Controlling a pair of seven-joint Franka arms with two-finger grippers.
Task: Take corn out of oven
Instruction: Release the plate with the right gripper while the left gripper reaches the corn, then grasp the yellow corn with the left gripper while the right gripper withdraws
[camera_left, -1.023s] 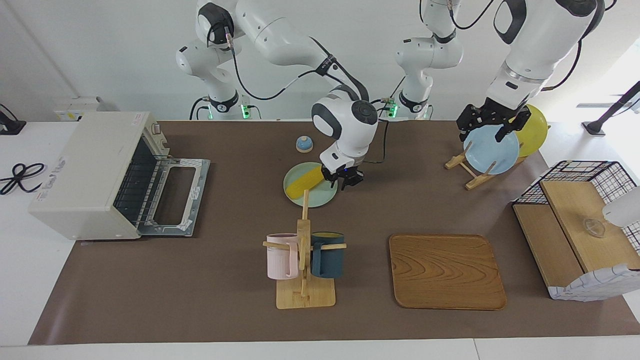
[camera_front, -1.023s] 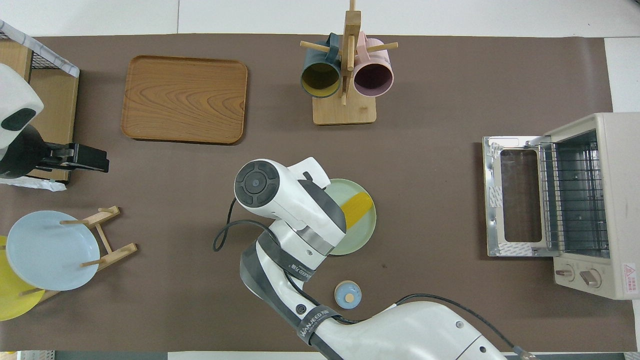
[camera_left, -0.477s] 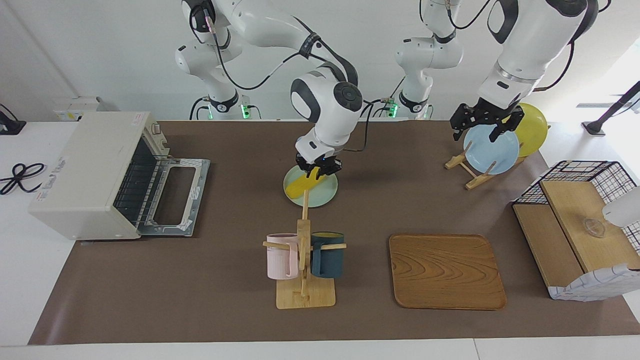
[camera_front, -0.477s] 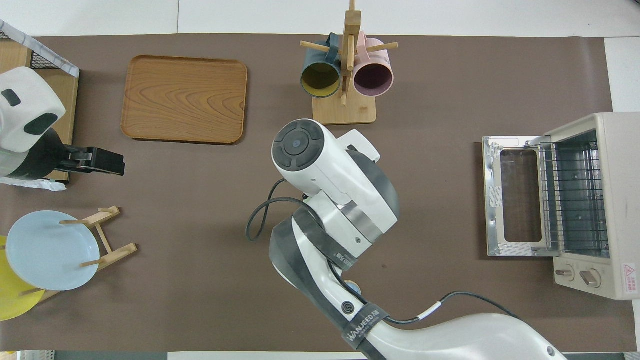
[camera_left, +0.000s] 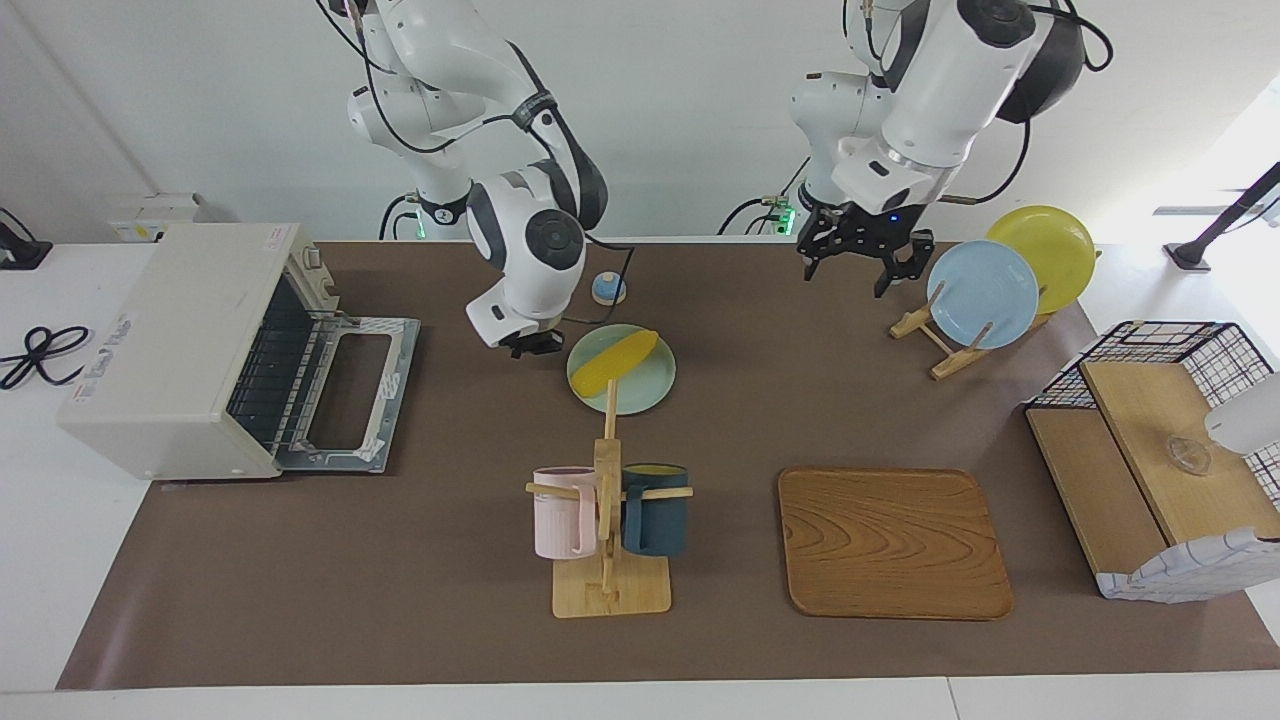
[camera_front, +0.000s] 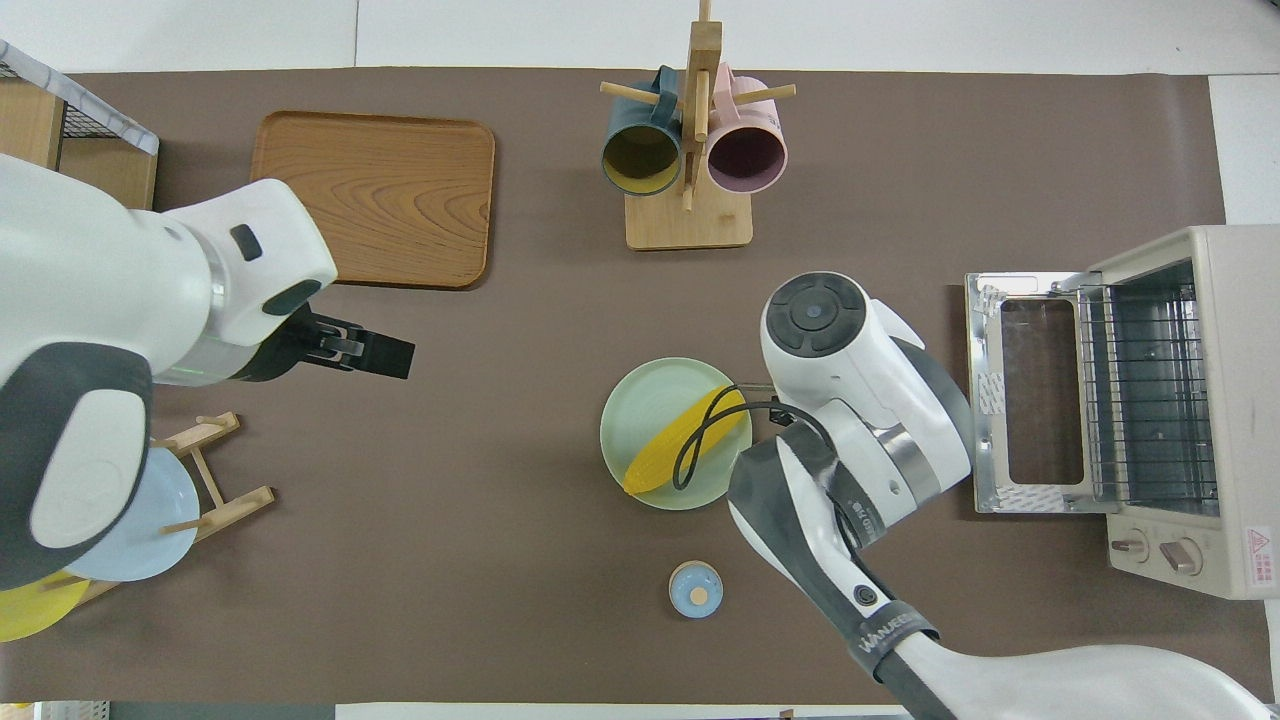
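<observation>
The corn (camera_left: 617, 362) lies on a pale green plate (camera_left: 648, 390) mid-table; both also show in the overhead view, the corn (camera_front: 672, 452) on the plate (camera_front: 640, 410). The off-white oven (camera_left: 170, 345) stands at the right arm's end of the table with its door (camera_left: 345, 395) dropped open and its wire rack (camera_front: 1145, 390) bare. My right gripper (camera_left: 530, 347) hangs low beside the plate, between plate and oven, holding nothing; in the overhead view its own hand hides it. My left gripper (camera_left: 862, 258) is open and empty, in the air beside the plate rack.
A mug rack (camera_left: 608, 530) with a pink and a dark blue mug stands farther out than the plate. A wooden tray (camera_left: 893, 542), a plate rack (camera_left: 940, 345) with blue and yellow plates, a small blue bell (camera_left: 608, 288), and a wire shelf (camera_left: 1170, 470) are also here.
My right gripper swept from the plate's left-arm side, over the corn, to its oven side. The corn stayed on the plate. My left gripper moved from the blue plate toward the middle.
</observation>
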